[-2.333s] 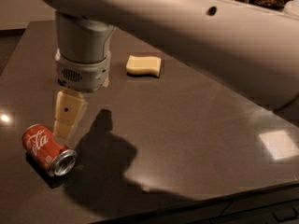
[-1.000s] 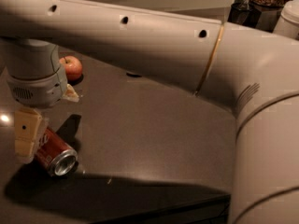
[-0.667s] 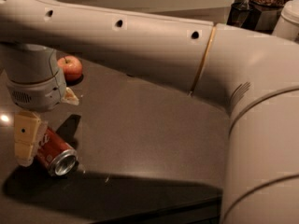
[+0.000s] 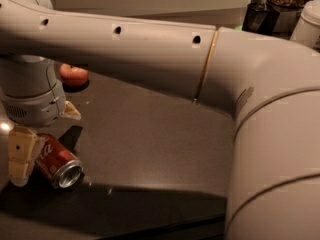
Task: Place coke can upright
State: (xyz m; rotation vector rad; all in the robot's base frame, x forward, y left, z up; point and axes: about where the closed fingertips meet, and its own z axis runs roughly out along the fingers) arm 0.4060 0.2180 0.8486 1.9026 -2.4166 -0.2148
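Tool sits at the upper-left end of the coke can, overlapping it. It's spread, not closed or gripping. Arm spans the view above the can, with the wrist housing straight over it. Tabletop is dark and glossy. Can lies on its side on the tabletop, silver end toward camera, same spot and pose as 0.7 s ago. The tool has only edged slightly left. Apple behind the can hasn't moved.
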